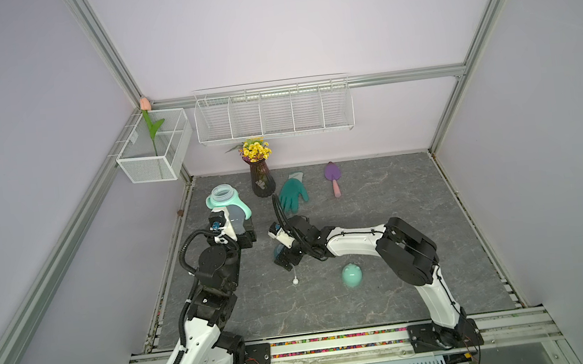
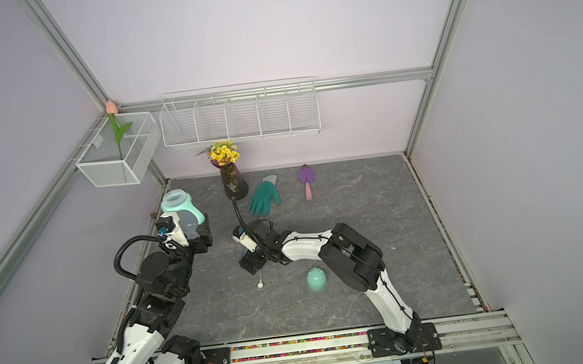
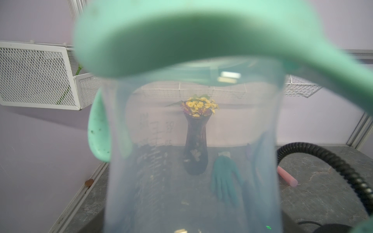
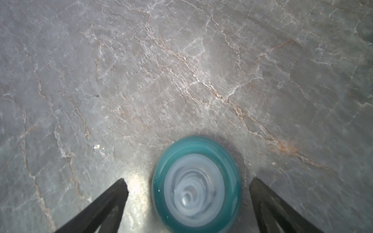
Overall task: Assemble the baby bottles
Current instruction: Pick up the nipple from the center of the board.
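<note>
Frosted bottle [image 1: 224, 193] pinched in left hand [image 1: 238, 227] (mint ring [image 3: 181, 30] already on), right hand [image 4: 188, 181] spread around teal collar [image 4: 196, 185], seated on counter [image 4: 181, 70].

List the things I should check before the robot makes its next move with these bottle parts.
1. Left tool holds the bottle body aloft: ok.
2. Mint handled ring sits on the body's neck, mouth unblocked: ok.
3. Right tool is open, with a jaw on each side of the teal collar: ok.
4. Collar gripped: not ok, gaps show on both sides.
5. White straw joined to the collar: cannot tell.
6. Dome cap lies apart from the other parts: ok.
</note>
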Robot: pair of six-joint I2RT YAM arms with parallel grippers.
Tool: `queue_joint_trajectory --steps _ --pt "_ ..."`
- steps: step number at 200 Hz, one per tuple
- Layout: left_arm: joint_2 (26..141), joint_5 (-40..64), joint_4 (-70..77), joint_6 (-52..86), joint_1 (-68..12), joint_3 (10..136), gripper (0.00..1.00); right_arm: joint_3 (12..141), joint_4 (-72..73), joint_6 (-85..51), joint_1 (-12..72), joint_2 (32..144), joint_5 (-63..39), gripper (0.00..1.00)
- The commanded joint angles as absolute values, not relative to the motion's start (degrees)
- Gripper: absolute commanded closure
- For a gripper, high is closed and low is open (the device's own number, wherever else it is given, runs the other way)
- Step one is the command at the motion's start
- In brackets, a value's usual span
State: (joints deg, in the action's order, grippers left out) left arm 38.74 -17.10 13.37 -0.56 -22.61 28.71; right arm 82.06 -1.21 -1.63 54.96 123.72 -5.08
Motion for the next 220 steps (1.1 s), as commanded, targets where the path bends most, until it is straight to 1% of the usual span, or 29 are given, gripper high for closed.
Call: queue_joint_trajectory --steps 1,36,155,194,220 --pt "38.06 -16.96 14.15 0.15 -22.35 28.65 1.00 84.07 -2.84 -0.44 55.81 126.00 -3.58 0.02" --pt "37.41 -17.05 14.07 0.11 -22.40 28.62 1.00 84.75 -3.49 -0.27 56.10 127.09 -1.97 0.00" --pt "37.17 -16.34 14.06 -0.06 -22.36 28.54 1.00 85.48 -4.83 0.00 56.15 128.62 -1.36 0.06" --pt "37.16 -16.22 14.20 -0.17 -22.36 28.48 1.00 83.86 -5.53 -0.53 56.14 127.45 -1.08 0.13" --pt "37.31 -16.28 14.27 -0.20 -22.40 28.48 1.00 83.51 -5.98 -0.53 56.08 127.49 -0.18 0.23"
